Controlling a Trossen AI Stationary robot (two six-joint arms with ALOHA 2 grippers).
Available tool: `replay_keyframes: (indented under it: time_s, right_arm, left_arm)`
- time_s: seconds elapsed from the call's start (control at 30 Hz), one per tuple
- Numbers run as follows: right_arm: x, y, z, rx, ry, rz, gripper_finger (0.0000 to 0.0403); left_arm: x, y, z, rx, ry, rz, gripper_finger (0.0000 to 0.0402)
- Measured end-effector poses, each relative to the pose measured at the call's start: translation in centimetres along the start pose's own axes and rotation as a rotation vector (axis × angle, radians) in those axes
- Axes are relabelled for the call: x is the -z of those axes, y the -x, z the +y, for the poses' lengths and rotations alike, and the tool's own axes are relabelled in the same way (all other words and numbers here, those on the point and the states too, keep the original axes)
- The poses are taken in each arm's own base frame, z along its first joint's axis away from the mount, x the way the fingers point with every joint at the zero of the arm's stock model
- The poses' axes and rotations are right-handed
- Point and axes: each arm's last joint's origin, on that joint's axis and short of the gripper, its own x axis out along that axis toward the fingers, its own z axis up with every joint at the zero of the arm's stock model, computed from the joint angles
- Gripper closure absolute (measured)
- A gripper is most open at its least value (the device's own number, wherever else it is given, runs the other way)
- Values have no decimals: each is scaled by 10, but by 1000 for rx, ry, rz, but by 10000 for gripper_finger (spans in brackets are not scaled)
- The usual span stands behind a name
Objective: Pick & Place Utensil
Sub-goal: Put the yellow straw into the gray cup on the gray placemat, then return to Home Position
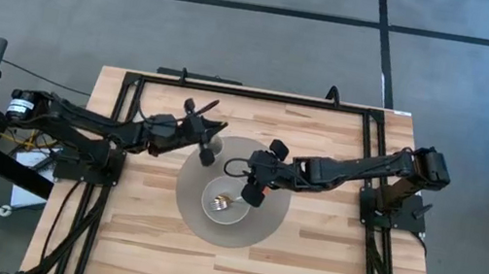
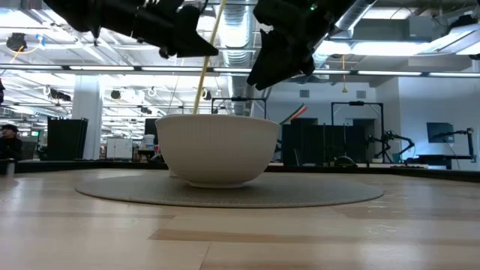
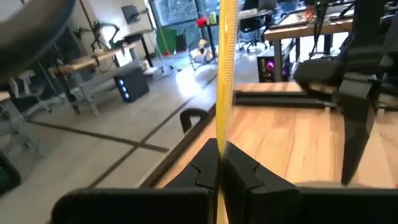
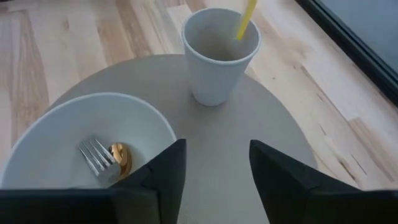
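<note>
**Even overhead light, soft wrist views**

From above, the tabletop [image 1: 304, 255] is evenly lit, and the arms cast only faint, short shadows. In the low view, ceiling lamps [image 2: 390, 73] glow in rows behind, so the arms read as dark silhouettes against them; the bowl [image 2: 217, 148] is sharp while the near wood blurs. In the left wrist view the yellow stick [image 3: 225, 74] and the room beyond are soft. The right wrist view is bright, its cup [image 4: 220, 55] throwing a pale shadow on the mat [image 4: 249, 124].
</note>
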Motion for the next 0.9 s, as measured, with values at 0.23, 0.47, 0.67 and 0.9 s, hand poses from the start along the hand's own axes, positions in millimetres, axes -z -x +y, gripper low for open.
replay_keyframes:
  time_s: [0.23, 0.47, 0.67, 0.9]
  right_arm:
    - [0, 0, 0, -3, -1, -1, 238]
    - [-4, 0, 1, -14, -17, -35, 240]
    - [-5, 0, 2, -18, -21, -48, 246]
    - [-10, 13, 0, -31, 9, -66, 248]
  left_arm:
    - [35, 6, 3, -10, 102, 100, 389]
    - [45, 10, 1, 8, 116, 116, 346]
    - [40, 11, 0, 81, 159, 73, 290]
    - [8, 37, 4, 126, 212, -72, 255]
